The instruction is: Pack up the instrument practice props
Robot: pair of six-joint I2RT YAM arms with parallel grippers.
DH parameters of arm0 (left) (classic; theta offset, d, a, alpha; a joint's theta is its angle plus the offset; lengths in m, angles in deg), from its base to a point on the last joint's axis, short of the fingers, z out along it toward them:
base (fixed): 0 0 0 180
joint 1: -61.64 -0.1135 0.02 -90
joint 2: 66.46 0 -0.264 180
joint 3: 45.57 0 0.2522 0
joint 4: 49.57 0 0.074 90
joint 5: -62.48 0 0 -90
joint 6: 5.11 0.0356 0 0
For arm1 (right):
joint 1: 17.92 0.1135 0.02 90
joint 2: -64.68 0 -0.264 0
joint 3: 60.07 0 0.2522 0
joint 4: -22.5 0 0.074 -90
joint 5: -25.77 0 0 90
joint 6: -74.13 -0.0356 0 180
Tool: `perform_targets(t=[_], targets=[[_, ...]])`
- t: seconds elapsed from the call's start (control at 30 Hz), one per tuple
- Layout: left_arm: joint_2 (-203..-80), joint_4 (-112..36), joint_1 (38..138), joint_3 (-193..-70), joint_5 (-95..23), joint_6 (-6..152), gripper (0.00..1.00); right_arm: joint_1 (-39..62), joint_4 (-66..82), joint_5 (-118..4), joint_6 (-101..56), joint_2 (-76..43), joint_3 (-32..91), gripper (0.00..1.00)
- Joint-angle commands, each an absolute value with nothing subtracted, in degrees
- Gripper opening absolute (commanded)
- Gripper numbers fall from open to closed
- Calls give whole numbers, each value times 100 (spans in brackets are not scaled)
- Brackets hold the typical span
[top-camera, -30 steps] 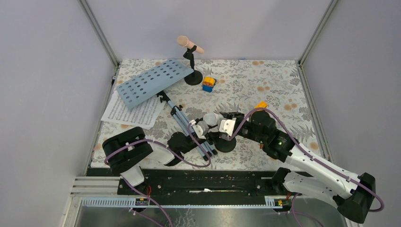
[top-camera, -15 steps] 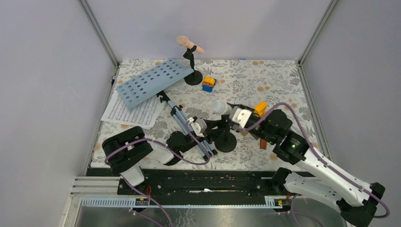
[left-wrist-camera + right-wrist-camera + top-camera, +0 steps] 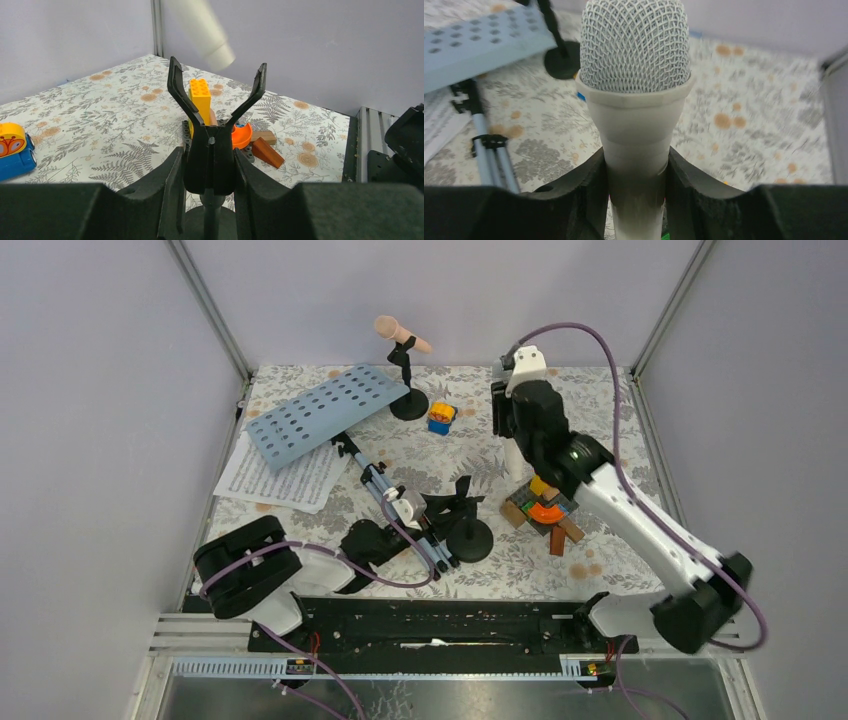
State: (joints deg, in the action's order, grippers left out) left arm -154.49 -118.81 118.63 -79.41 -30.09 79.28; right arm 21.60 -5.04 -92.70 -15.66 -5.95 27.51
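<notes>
Floral tabletop (image 3: pixel 610 420): your right gripper (image 3: pixel 636 167) is holding white microphone (image 3: pixel 634 65) aloft; left gripper (image 3: pixel 210 172) is clamping black mic holder (image 3: pixel 212 135).

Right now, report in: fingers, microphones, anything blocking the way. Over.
Left fingers shut on empty mic holder. Right fingers shut on white microphone, held aloft. Pink microphone in far holder. Toy blocks beside the empty holder.

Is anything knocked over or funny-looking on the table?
Yes. The light-blue music rack lies tipped over on the table, its tripod legs flat instead of standing, its panel covering part of the sheet-music pages.
</notes>
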Motion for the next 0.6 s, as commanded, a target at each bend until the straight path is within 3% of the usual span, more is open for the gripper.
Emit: perform_targets(t=[0.0, 0.27, 0.57], targets=[[-15027, -11737, 11824, -7842, -3137, 7946, 0, 1189, -1350, -8056, -3250, -1668, 3184, 0], [-14687, -11341, 11825, -7981, -3315, 8065, 0, 690, -1379, -7372, -3881, -3696, 3833, 0], [-14521, -11295, 11830, -7912, -3520, 7843, 0, 689, -1085, -7178, -4191, -4326, 3219, 0]])
